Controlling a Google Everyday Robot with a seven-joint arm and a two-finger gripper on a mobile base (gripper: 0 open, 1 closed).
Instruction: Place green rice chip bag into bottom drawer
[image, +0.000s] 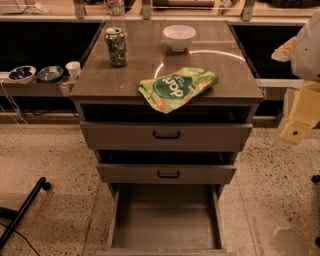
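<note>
While my gripper (300, 117) hangs at the far right edge of the view, beside the right side of the cabinet and well above the level of its top, it touches nothing and carries nothing. Only a pale yellow part of it shows under the white bulk of my arm (309, 45), and I cannot tell whether it is spread or pressed together.

Well to its left, the green rice chip bag (176, 88) lies flat on the cabinet top (115, 80), near the front edge and slightly right of centre. Its dark green oval logo faces up, and its lower corner pokes just over the front edge. Farther back on the same top stand a white bowl (179, 37), behind the bag, and a green patterned can (116, 47), upright toward the back left. Both are apart from the bag.

Below the top, the top drawer (210, 135) and the middle drawer (210, 174) each carry a black handle and stand a little way out, with a dark gap above each front. The bottom drawer (165, 222) is pulled far out toward the camera — its flat grey interior is bare.

Around the cabinet is speckled floor (55, 160). A low shelf (35, 89) to the left holds two blue bowls (22, 73) and a white cup (73, 69), and a black pole (22, 212) slants across the lower left corner.
</note>
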